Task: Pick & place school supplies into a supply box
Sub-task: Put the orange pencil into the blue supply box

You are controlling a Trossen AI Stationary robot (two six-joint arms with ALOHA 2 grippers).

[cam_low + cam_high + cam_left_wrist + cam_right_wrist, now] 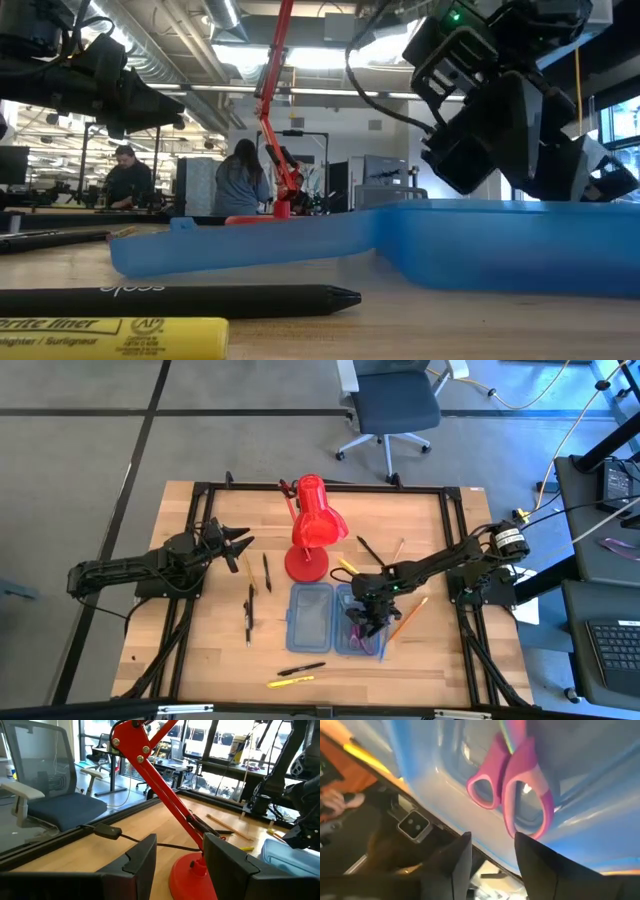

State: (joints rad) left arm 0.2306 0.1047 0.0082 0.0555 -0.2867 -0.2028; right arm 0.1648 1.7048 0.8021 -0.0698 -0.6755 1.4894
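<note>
From above, a pale wooden table (210, 650) framed in black rails sits on grey floor, an office chair (395, 405) behind it and another desk with a keyboard (612, 650) at the right edge. The supply box (310, 617) lies open near the middle, just in front of the red desk lamp (312, 530); the right gripper (365, 622) reaches into its right half, fingers parted, with purple scissors (361, 640) lying in that half. Pens and pencils are scattered around: a black pen (301, 669) and a yellow marker (290, 681) by the front edge, an orange pencil (408, 618) right of the box. The left gripper (238, 545) waits over the table's left side, fingers apart. At table height, the black pen and yellow marker lie closest, the blue box wall behind them; two people stand in the workshop beyond, under bright ceiling lights. The left wrist view looks past spread fingers (135, 862) at the lamp's arm and base. The right wrist view shows the pink-purple scissor handles on the box floor beyond open, empty fingers (455, 857).
</note>
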